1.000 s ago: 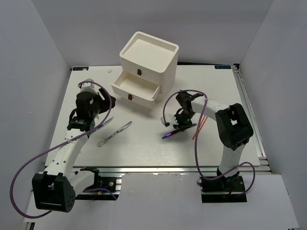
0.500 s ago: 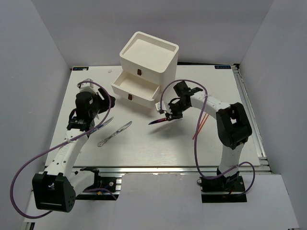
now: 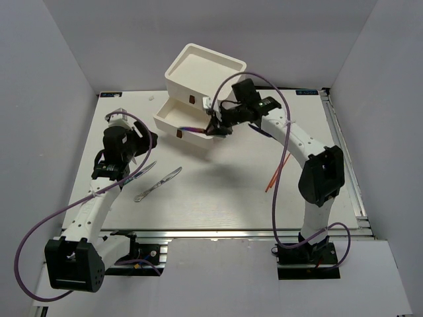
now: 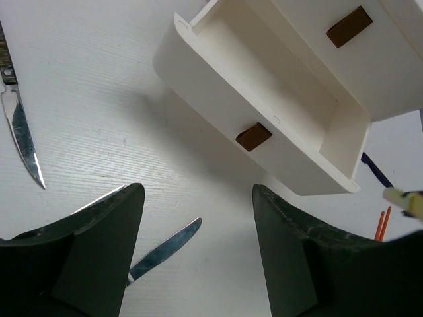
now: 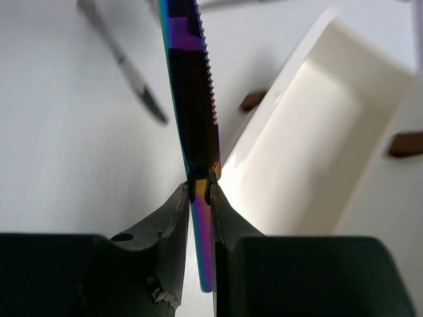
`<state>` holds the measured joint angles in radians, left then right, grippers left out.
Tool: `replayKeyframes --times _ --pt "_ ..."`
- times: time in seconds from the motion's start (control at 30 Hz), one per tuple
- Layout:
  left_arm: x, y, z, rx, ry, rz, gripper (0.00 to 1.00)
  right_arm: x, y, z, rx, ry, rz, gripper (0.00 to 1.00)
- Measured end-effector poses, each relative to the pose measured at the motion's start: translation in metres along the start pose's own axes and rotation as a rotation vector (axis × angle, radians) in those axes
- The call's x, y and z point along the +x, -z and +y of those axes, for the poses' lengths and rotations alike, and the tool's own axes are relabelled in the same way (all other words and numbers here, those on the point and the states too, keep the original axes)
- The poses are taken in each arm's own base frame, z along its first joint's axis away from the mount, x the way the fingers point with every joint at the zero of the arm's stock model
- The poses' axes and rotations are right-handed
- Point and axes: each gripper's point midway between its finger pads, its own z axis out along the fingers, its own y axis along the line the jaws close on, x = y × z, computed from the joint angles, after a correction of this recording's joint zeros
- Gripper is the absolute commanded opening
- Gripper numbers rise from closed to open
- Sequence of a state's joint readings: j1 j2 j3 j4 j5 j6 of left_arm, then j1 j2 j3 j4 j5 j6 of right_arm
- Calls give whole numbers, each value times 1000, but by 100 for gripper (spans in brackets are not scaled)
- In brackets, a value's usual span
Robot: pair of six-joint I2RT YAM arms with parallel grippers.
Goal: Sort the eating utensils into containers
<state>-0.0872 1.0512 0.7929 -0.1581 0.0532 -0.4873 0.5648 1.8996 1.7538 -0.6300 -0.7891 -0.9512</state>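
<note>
Right gripper [image 5: 200, 191], clamped on a slim iridescent purple-blue knife [image 5: 192, 79], has swung to the open white drawer [image 5: 310, 152]. Released off-centre, the knife may clip the rim and fall outside; left gripper [image 4: 196, 198] waits, jaws apart.

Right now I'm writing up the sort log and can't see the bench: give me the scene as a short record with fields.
Right gripper: shut on the iridescent knife, held at the right end of the open drawer
Left gripper: open, empty, above the table near the silver knives
Drawer unit: one drawer pulled out, the one above it shut
On the table: silver knives left of centre, orange chopsticks to the right
</note>
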Motion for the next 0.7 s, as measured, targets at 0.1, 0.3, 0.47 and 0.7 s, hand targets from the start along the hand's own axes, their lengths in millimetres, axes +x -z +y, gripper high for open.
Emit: replayKeyframes --times 0.1,0.3,0.47,0.7 --pt "0 0 0 -2 1 1 77 -46 3 -24 69 -16 -87 0" --pt "2 0 3 -11 3 12 77 -82 -11 -55 195 -99 -164 0" --pt "0 1 3 -15 4 13 77 -53 -40 -72 312 -203 -140 0" --pt "-7 3 3 -23 7 8 76 5 -62 -83 446 -279 -42 25"
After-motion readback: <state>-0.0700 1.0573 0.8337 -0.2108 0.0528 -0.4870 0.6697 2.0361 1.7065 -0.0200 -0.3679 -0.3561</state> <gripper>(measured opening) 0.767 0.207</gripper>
